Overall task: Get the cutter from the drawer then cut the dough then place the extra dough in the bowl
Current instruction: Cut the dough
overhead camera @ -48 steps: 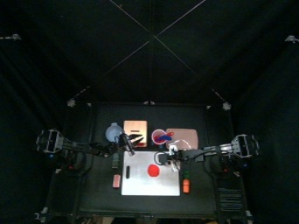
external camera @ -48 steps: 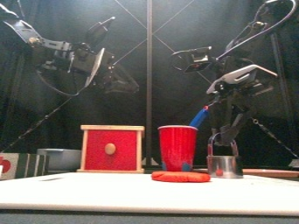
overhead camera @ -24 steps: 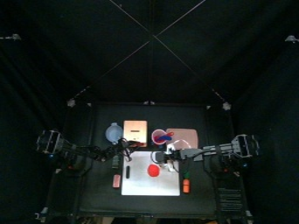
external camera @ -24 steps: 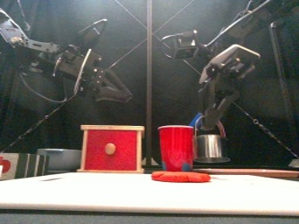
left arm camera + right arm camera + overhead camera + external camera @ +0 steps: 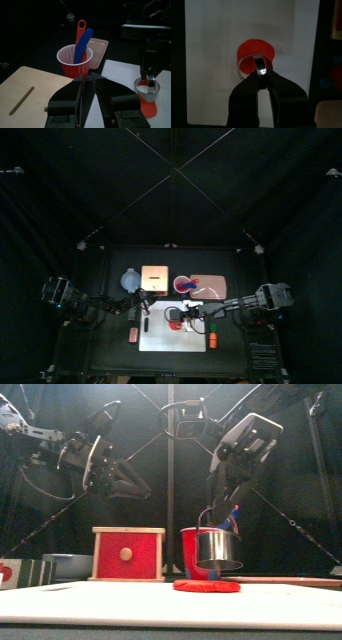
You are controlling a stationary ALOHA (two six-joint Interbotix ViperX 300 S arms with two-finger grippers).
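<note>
The round metal cutter [image 5: 218, 550] hangs by its wire handle just above the flat red dough [image 5: 207, 585], which lies on the white cutting board [image 5: 160, 338]. My right gripper [image 5: 261, 73] is shut on the handle; under it I see the cutter's ring [image 5: 254, 68] over the dough [image 5: 256, 50]. Seen from the left wrist, the cutter [image 5: 147, 86] hovers over the dough [image 5: 148, 106]. My left gripper [image 5: 87, 81] is open and empty, held high above the wooden box [image 5: 128, 553].
The red cup [image 5: 201, 549] with the blue and red knives stands beside the pink tray [image 5: 211, 286] behind the board. The blue-grey bowl [image 5: 128, 280] sits at the back left beside the box [image 5: 155, 278], whose red drawer front is shut.
My right gripper has lifted the cutter from the board's right side and carried it left, over the dough. The left arm has shifted only slightly.
</note>
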